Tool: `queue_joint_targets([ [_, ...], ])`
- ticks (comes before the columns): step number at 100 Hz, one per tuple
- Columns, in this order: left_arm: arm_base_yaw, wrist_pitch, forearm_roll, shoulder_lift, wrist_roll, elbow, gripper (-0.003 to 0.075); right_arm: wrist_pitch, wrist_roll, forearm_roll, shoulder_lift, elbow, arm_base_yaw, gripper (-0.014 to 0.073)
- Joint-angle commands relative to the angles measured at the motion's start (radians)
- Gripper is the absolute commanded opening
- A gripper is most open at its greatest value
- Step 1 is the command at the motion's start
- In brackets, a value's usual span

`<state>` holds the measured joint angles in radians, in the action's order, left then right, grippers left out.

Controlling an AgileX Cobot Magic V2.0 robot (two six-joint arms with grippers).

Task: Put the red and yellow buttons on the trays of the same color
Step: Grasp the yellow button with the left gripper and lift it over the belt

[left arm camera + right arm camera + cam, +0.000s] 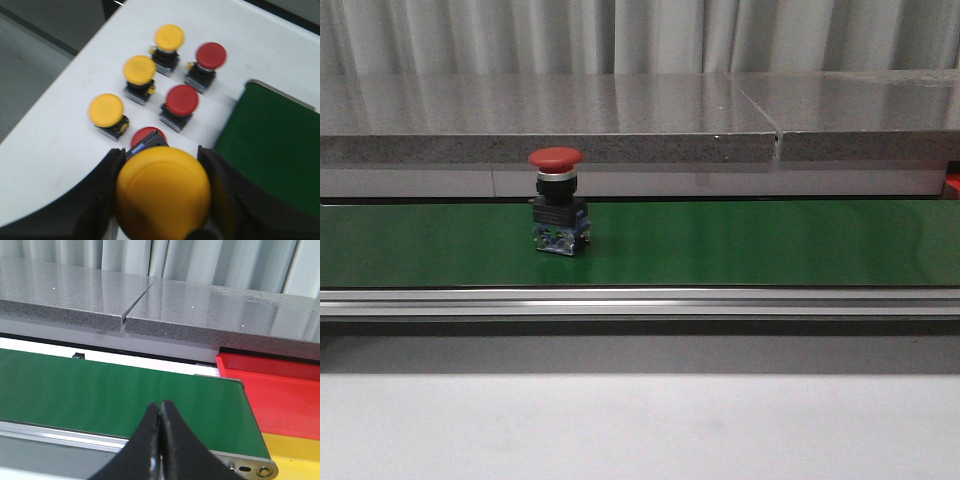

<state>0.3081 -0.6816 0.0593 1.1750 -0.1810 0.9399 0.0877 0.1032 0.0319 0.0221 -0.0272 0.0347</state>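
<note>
Conveyor belt [740,242] dominates the front view, a long green band running the width of the table, and on it, left of centre, stands one red mushroom button [557,203], upright on its black and blue base, with nothing touching it. Over at the belt's far right end, the right wrist view picks up the red tray [280,390] just beside the roller, with the yellow tray [295,455] next to it, closer to the camera. The right gripper [161,440] hangs above the belt's near edge, fingers pressed together with nothing between them.

Now the left side: the left gripper [162,195] is clamped around a yellow button [162,192], its big cap filling the gap between the two black fingers. Below it on the white table sit the rest of the stock: three yellow buttons [139,70] and three red buttons [181,99] in two rows, one red partly hidden behind the held cap, all just beside the belt's end.

My read: this is the feeding step, the yellow one about to go onto the belt. That calls for a swing over the green surface and an upright release, well apart from the red button already riding there.
</note>
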Motion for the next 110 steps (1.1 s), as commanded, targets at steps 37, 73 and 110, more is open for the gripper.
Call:
queue_joint_targets([
  [37, -0.199, -0.052, -0.02, 0.224, 0.024, 0.235, -0.0019, -0.088, 0.007, -0.01, 0.009, 0.015, -0.003, -0.0066],
  [73, -0.199, -0.124, -0.127, 0.406, 0.088, 0.314, -0.0019, -0.088, 0.007, -0.01, 0.009, 0.015, -0.003, -0.0066],
  [110, -0.199, -0.145, -0.14, 0.449, 0.095, 0.314, 0.0031, -0.088, 0.007, -0.01, 0.009, 0.015, -0.003, -0.0066],
])
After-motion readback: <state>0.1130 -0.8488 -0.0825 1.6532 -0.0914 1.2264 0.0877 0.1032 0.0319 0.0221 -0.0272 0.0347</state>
